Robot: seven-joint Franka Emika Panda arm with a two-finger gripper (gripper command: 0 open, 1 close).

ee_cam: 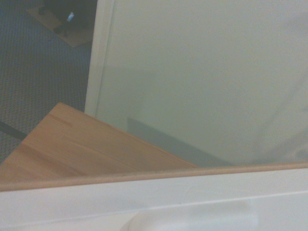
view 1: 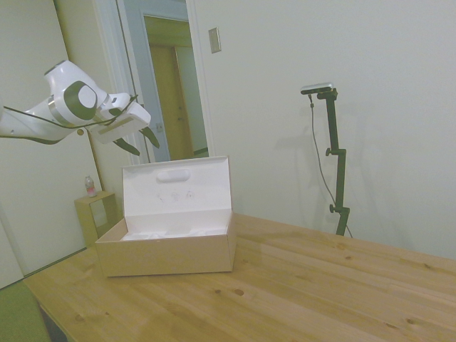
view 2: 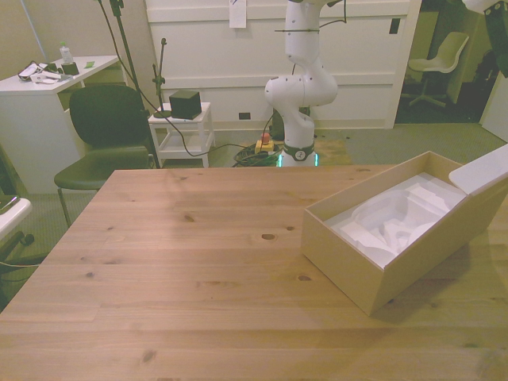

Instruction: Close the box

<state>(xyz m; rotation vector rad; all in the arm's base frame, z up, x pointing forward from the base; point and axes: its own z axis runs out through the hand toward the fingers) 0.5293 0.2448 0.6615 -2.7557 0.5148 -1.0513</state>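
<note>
Large brown cardboard box [view 1: 167, 246], white inside, sits open at the wooden table's [view 1: 299, 292] end, hinged lid [view 1: 177, 187] upright. Two-finger gripper [view 1: 141, 141] hovers above the lid, apparently not touching, fingers spread, empty. Closing not started; lid needs pushing down.

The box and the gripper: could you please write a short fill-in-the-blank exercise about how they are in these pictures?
1. The lid of the box stands ____, so the white inside shows.
2. The gripper hangs ____ the lid's top edge and does not touch it.
3. The gripper's two dark fingers are spread ____.
4. The box rests on a ____ table.

Missing words: open; above; apart; wooden
</note>
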